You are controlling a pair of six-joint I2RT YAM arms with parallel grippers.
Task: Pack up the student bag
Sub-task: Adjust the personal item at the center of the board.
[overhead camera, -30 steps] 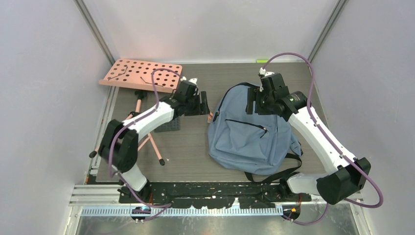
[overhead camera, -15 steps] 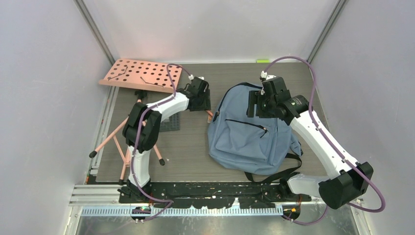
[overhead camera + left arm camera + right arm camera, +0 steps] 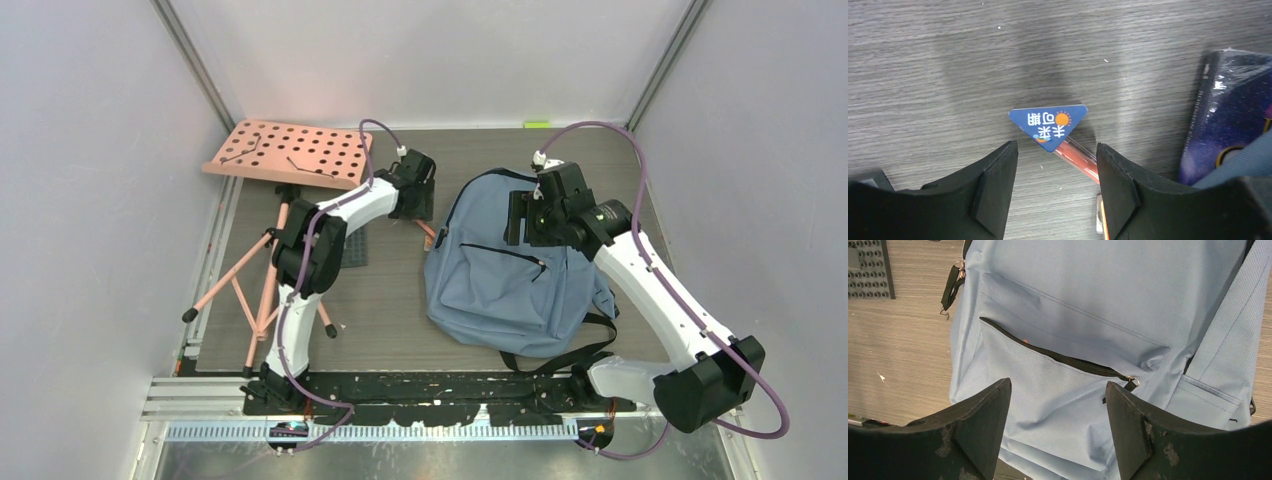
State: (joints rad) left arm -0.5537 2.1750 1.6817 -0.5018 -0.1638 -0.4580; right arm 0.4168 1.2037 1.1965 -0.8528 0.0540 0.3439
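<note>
The student bag point(image 3: 510, 285) lies flat right of centre, blue-grey, its front pocket zipper point(image 3: 1058, 356) partly unzipped. My right gripper point(image 3: 522, 218) hovers open over the bag's upper part; in the right wrist view the bag point(image 3: 1088, 305) fills the space beneath the gripper point(image 3: 1058, 390), untouched. My left gripper point(image 3: 420, 200) hangs open just left of the bag. Below it point(image 3: 1055, 150) a red pen point(image 3: 1080, 159) with a blue triangular tag point(image 3: 1049, 122) lies on the table between the fingers, not gripped. A dark blue glossy book point(image 3: 1228, 107) lies to the right, partly under the bag.
A pink perforated stand top point(image 3: 290, 153) on pink tripod legs point(image 3: 255, 290) stands at the back left. A dark studded baseplate point(image 3: 352, 250) lies beside the left arm, also seen in the right wrist view point(image 3: 868, 265). Black straps point(image 3: 570, 355) trail from the bag's near edge.
My left arm has lowered its gripper toward the pen beside the bag. The right gripper has shifted slightly toward me over the bag.
</note>
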